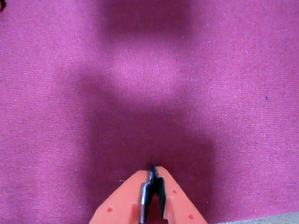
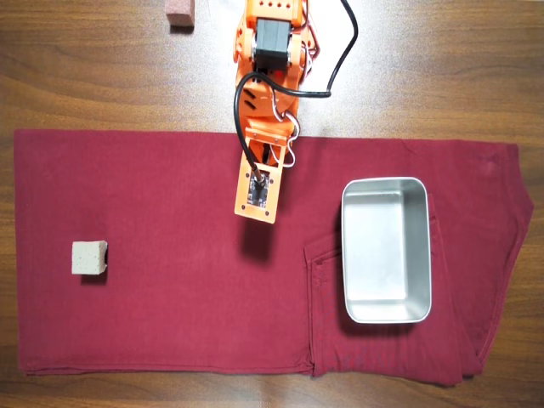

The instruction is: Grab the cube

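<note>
The small pale beige cube (image 2: 89,258) sits on the dark red cloth (image 2: 170,306) at the left in the overhead view. It is out of the wrist view. My orange gripper (image 2: 255,212) hangs over the middle of the cloth, far to the right of the cube, hidden from above by the wrist. In the wrist view the gripper (image 1: 153,170) enters from the bottom edge with its jaws closed together and nothing between them, above bare cloth (image 1: 149,84).
An empty metal tray (image 2: 386,251) stands on the cloth to the right of the gripper. A reddish-brown block (image 2: 179,12) lies on the wooden table (image 2: 442,68) at the top edge. The arm's base (image 2: 270,42) and cable are at top centre.
</note>
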